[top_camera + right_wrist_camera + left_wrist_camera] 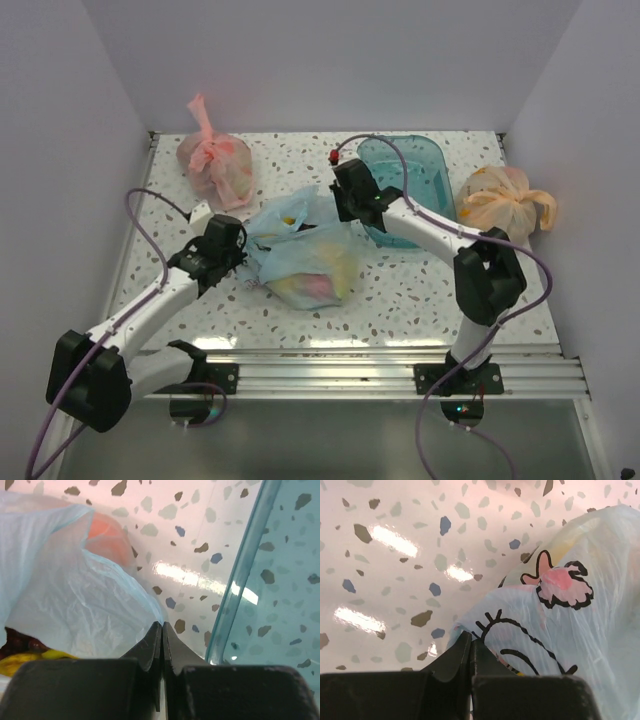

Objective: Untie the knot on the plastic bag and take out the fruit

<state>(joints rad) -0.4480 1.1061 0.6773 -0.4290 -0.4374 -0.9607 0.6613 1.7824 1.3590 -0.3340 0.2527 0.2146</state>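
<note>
Top external view shows the plastic bag (305,260) spread between both arms, its contents partly yellow and pink blurs through the film. The left gripper (470,642) sits at the bag's left edge, fingers pressed together with the printed film running into their tips; the frame cuts off the rest of the bag. The right gripper (162,627), at the bag's far right corner, is likewise closed on a fold. Fruit (30,662) shows inside: a yellow piece, something dark, an orange shape veiled. A clear blue tub (280,580) stands just right of the bag.
</note>
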